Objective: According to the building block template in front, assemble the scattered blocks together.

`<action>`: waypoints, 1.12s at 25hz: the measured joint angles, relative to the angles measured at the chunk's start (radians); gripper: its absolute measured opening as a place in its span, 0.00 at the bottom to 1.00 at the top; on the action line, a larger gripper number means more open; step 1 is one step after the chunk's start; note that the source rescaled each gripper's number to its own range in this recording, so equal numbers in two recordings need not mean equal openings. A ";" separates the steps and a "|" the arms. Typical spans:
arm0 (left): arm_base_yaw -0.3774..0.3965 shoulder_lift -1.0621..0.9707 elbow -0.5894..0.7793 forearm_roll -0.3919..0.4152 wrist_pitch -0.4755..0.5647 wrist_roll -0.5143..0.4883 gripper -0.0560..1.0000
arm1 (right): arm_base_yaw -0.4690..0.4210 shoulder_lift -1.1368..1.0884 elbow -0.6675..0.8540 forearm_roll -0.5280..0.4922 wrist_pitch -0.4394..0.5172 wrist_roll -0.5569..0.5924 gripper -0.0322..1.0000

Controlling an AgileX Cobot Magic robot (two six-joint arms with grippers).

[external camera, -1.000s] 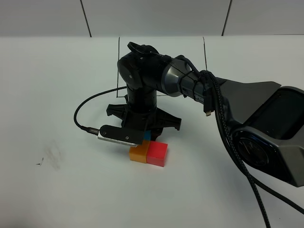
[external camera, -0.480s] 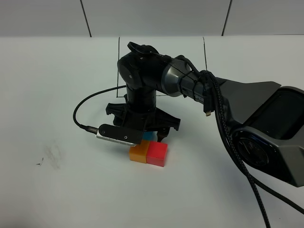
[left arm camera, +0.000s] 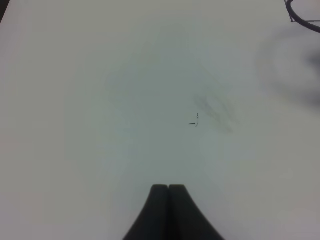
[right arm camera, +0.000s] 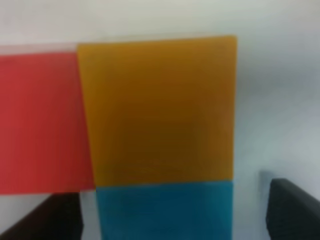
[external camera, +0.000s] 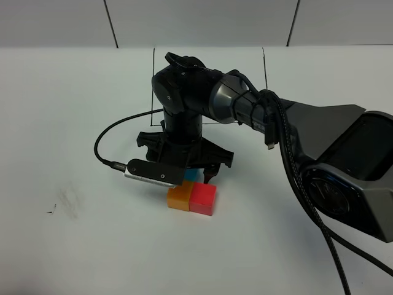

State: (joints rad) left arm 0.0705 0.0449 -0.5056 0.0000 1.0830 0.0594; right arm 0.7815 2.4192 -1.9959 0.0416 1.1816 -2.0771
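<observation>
The scattered blocks lie joined in an L on the white table: the orange cube touches the red cube, and the sky-blue cube sits behind the orange one, half hidden by the arm. My right gripper hangs open just above them. Its fingers stand apart on either side of the sky-blue cube, next to the orange and red cubes. The template's cubes are hidden behind the right arm; only its black outline shows. My left gripper is shut and empty over bare table.
A black cable loops over the table to the left of the right wrist. The right arm's elbow fills the right side. A faint smudge marks the table at the left, the same smudge below the left gripper.
The right gripper's jaws have spread apart off the sky-blue cube, and one fingertip now shows beside the red cube. The cubes and the left gripper have not moved.
</observation>
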 joint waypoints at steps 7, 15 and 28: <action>0.000 0.000 0.000 0.000 0.000 0.000 0.05 | 0.000 -0.046 0.000 -0.035 0.020 0.013 0.75; 0.000 0.000 0.000 0.000 0.000 0.000 0.05 | 0.000 -0.123 0.000 -0.061 0.026 0.027 0.75; 0.000 0.000 0.000 0.000 0.000 0.000 0.05 | 0.000 -0.197 0.000 -0.108 0.029 0.091 0.16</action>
State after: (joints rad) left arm 0.0705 0.0449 -0.5056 0.0000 1.0830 0.0594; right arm 0.7815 2.2218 -1.9959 -0.0662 1.2105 -1.9864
